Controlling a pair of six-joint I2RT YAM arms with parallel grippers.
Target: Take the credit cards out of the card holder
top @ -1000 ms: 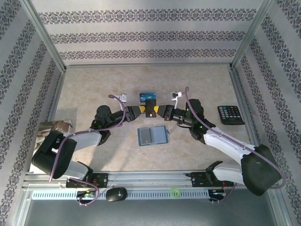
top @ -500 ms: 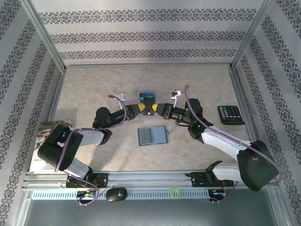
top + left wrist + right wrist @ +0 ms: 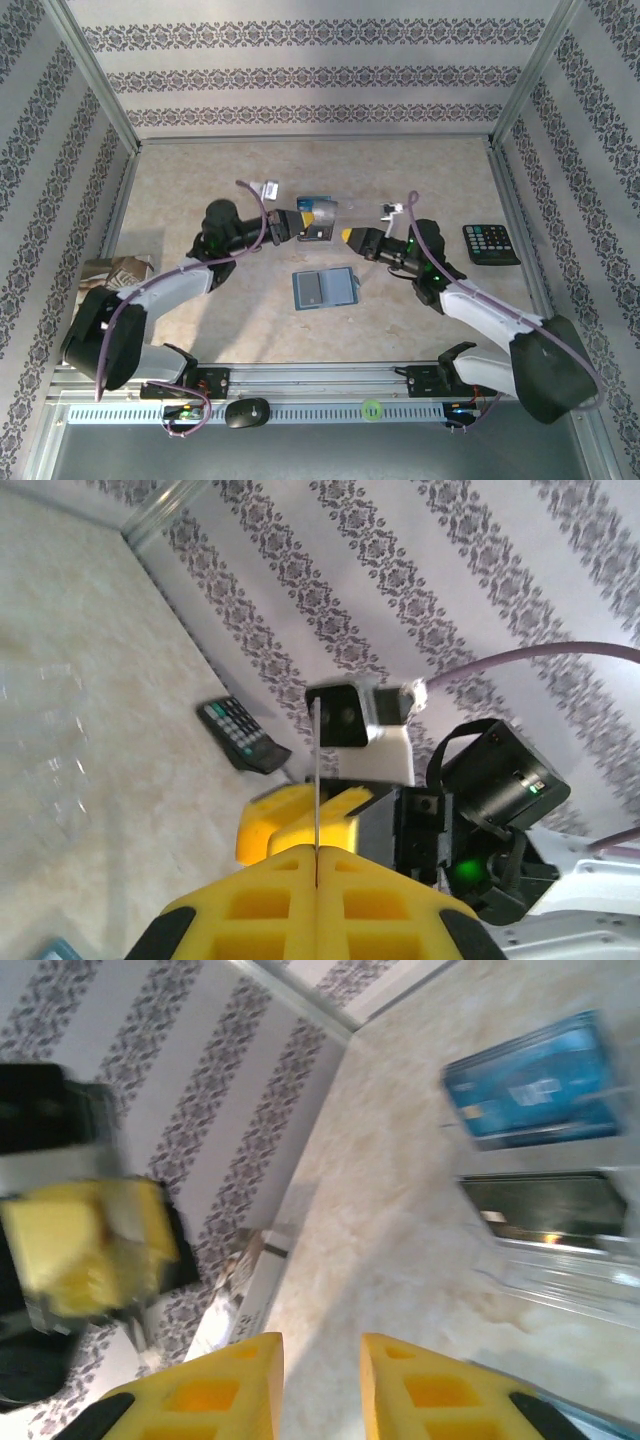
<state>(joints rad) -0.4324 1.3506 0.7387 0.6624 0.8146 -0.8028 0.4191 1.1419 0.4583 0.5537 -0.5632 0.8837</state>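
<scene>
The teal card holder lies open and flat on the table between the arms. Above and beyond it, my left gripper is shut on the edge of a single card, above a clear plastic tray that holds a blue card and a dark card. In the left wrist view the held card shows edge-on between the closed pads. My right gripper stands open just right of the held card, apart from it. In the right wrist view the blue card and dark card sit ahead of my open right gripper.
A black calculator lies at the right side of the table, also seen as the calculator. A printed paper lies at the left edge. Patterned walls and metal rails close in the table.
My right gripper has opened, let go of the card and drawn back to the right. My left gripper closed on the card and now holds it alone, slightly farther back.
</scene>
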